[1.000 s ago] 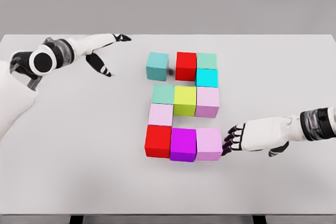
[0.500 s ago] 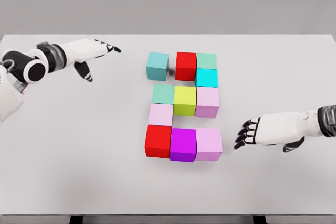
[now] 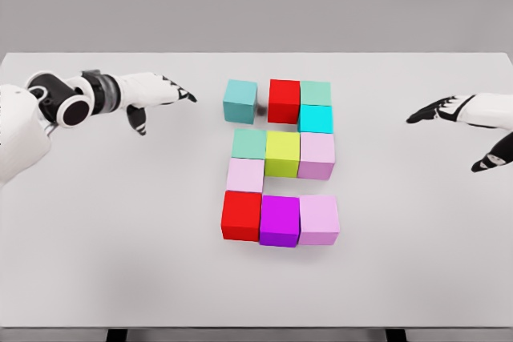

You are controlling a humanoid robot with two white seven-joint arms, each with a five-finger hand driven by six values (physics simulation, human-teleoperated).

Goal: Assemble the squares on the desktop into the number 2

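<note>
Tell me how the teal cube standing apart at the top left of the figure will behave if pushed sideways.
The teal cube looks rigid with flat faces, so it should slide, not roll. Squat, so tipping seems unlikely. A small gap separates it from the red cube; it would probably stop flush there.

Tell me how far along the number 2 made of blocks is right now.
Mostly done. The bottom row, from the red block to the pink block, sits tight, and the middle row around the yellow block is closed up. Nothing is in hand: the left hand and right hand hover open off the blocks. Left: the teal block at top left stands slightly apart from its red neighbour and looks to need nudging in.
</note>
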